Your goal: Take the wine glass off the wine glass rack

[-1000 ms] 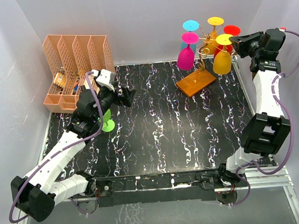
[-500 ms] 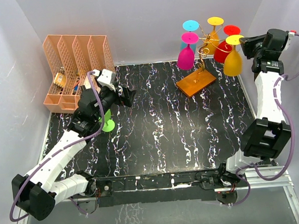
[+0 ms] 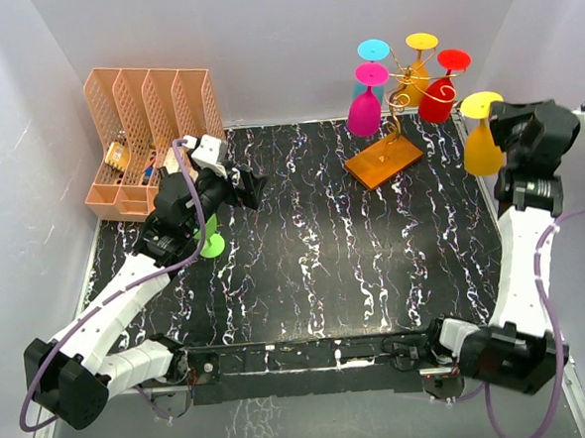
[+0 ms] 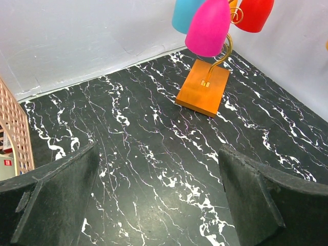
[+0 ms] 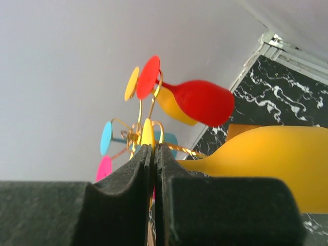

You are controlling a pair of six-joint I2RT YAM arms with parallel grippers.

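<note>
Right gripper (image 3: 496, 117) — clamped shut on the stem of the yellow plastic wine glass (image 3: 483, 143), just under its disc foot. The overhead view places this glass clear of the thin gold wire rack with spiral-curled arms (image 3: 396, 92). It is held in the air to the rack's right, near the table's right edge, with the bowl hanging down.

The right wrist view supplies the grip detail. The two black fingers (image 5: 123, 179) meet almost flush, the yellow foot shows edge-on just past their tips, and the bowl extends to the right.

Four glasses hang on the rack: cyan (image 3: 374, 50), magenta (image 3: 363, 110), amber (image 3: 415, 73) and red (image 3: 437, 96). The rack's flat square orange-brown base (image 3: 383, 161) rests on the black marble-patterned table (image 3: 325, 267).

Left gripper (image 3: 249, 189) — jaws spread wide, holding nothing, over the table's left rear near the peach plastic file organizer (image 3: 147, 109). The left wrist view shows bare tabletop between its fingers, with the rack base and the magenta, cyan and red bowls ahead.

Only the overhead view shows the green plastic wine glass (image 3: 212, 247), its foot on the table and the rest partly hidden beneath the left arm.
</note>
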